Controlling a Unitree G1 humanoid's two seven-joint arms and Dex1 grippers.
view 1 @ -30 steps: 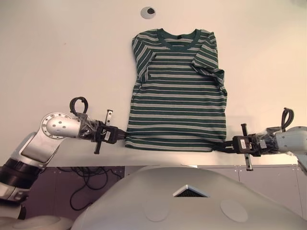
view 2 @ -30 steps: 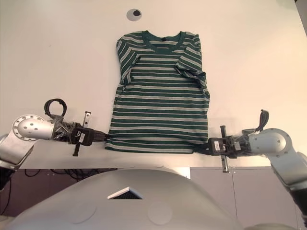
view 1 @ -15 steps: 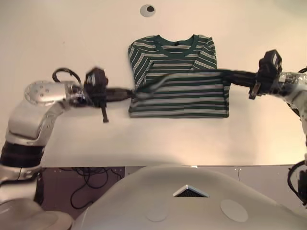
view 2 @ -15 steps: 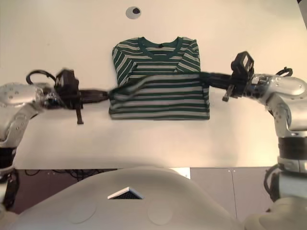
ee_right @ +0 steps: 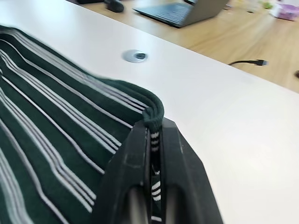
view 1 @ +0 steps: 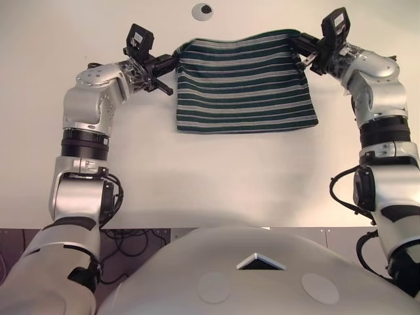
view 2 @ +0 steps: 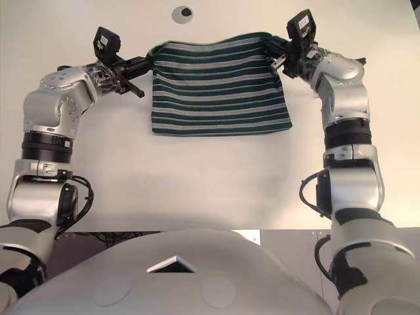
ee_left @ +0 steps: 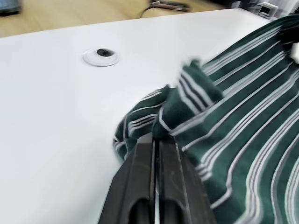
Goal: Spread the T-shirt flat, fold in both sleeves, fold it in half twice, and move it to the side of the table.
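A dark green T-shirt with thin white stripes (view 1: 246,85) lies on the far middle of the white table (view 1: 197,177), doubled over into a broad rectangle with neither collar nor sleeves showing, its folded edge towards the robot and its loose far edge running between the two arms. The left gripper (view 1: 172,61) is clamped on the T-shirt's far left corner; in the left wrist view its black fingers (ee_left: 140,168) are pressed together with a bunched tuft of striped cloth pinched at their tips. The right gripper (view 1: 301,47) grips the far right corner in the same way, and the right wrist view shows a rolled hem of the fabric caught between its two closed fingers (ee_right: 175,154). Both arms are stretched far forward over the table, one at each side of the garment, and the cloth's far edge sags slightly between the two held corners. Those corners are held above the tabletop. A googly eye lies on the table just beyond the T-shirt's far edge, nearer the left corner. Past the table's far side an open laptop (ee_right: 182,11) and a black cable (ee_right: 247,62) rest on a wood-coloured surface (ee_right: 261,37)
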